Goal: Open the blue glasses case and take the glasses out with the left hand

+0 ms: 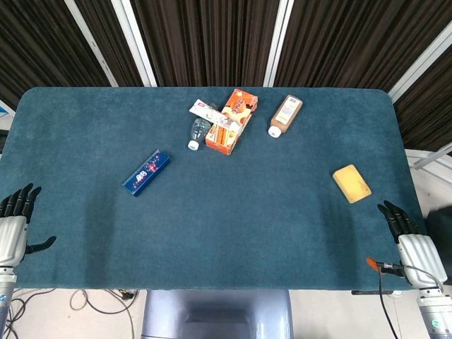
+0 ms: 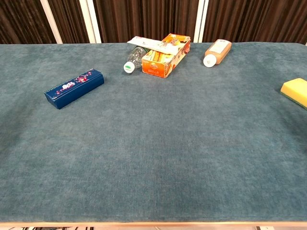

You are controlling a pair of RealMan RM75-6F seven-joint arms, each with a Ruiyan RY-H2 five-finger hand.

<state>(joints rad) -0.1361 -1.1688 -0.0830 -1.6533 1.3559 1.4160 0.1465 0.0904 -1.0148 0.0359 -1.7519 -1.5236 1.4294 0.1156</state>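
Currently the blue glasses case [image 1: 146,172] lies closed on the left half of the table [image 1: 212,233], well apart from both hands. Left hand [image 1: 14,222] sits at the near left edge, fingers spread and holding nothing; right hand [image 1: 409,240] sits at the near right edge, likewise spread. Farther back lie an orange box [image 1: 232,120], a clear bottle [image 1: 199,132], a brown bottle [image 1: 285,115], and a yellow sponge [image 1: 351,183] to the right.

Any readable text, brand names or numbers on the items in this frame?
None reads clearly.
Blue glasses case: floral print, no legible words.
Orange box: printing too blurred.
Brown bottle: label too small.
Flat white packet: print unreadable.
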